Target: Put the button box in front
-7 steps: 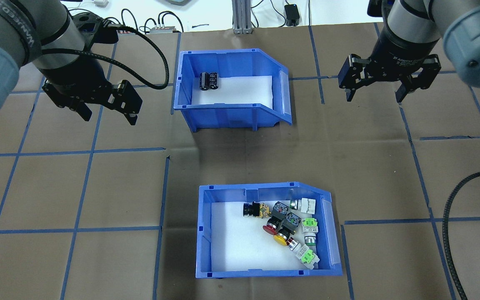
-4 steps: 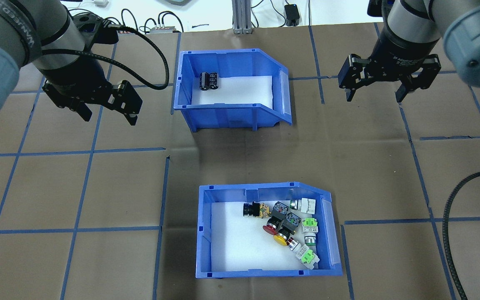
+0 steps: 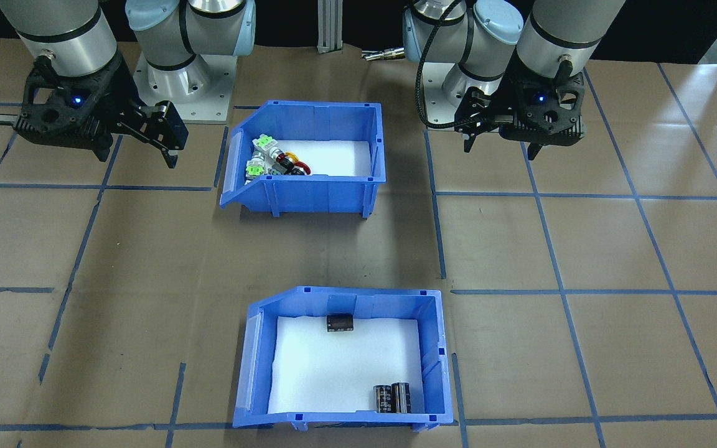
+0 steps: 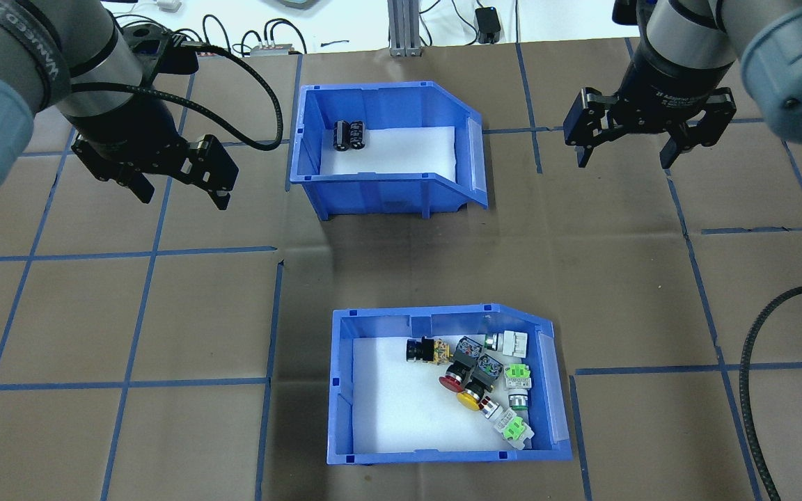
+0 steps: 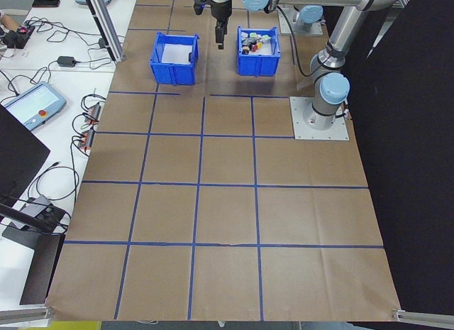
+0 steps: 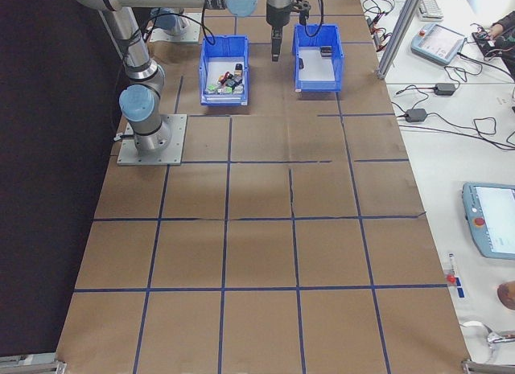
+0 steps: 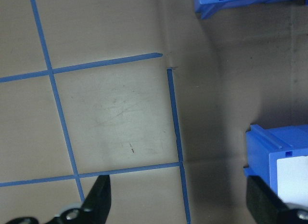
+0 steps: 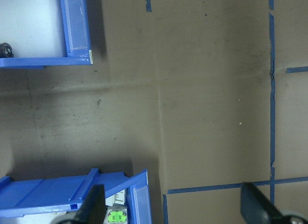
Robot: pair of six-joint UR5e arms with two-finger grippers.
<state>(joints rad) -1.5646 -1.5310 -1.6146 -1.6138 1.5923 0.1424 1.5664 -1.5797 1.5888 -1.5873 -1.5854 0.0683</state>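
Two blue bins sit on the brown paper-covered worktop (image 4: 164,313), one behind the other along its centre line and well apart. The button box (image 4: 443,445) is the one nearer the robot's edge of the worktop; its sloped open end faces the robot's right, and on its white liner a cluster of push-button switches (image 4: 488,379) lies bunched toward that open end. About six switches can be counted from overhead: one with a red cap, one with a yellow cap, one black-headed, two with green parts, and the rest grey, white or silver; the exact number is hard to fix where they overlap. The second blue bin (image 4: 380,188) stands toward the operators' edge, its open end also to the robot's right. It holds three black cylinders (image 3: 392,398): two stand touching side by side in one corner, and the third lies alone against the opposite wall, which the front-facing view shows. The left gripper (image 4: 179,186) hangs above bare worktop beside the cylinder bin on the robot's left, fingers spread wide with nothing between them. The right gripper (image 4: 625,149) hangs above bare worktop on the other side of that bin, likewise spread wide and holding nothing. Neither gripper touches a bin.
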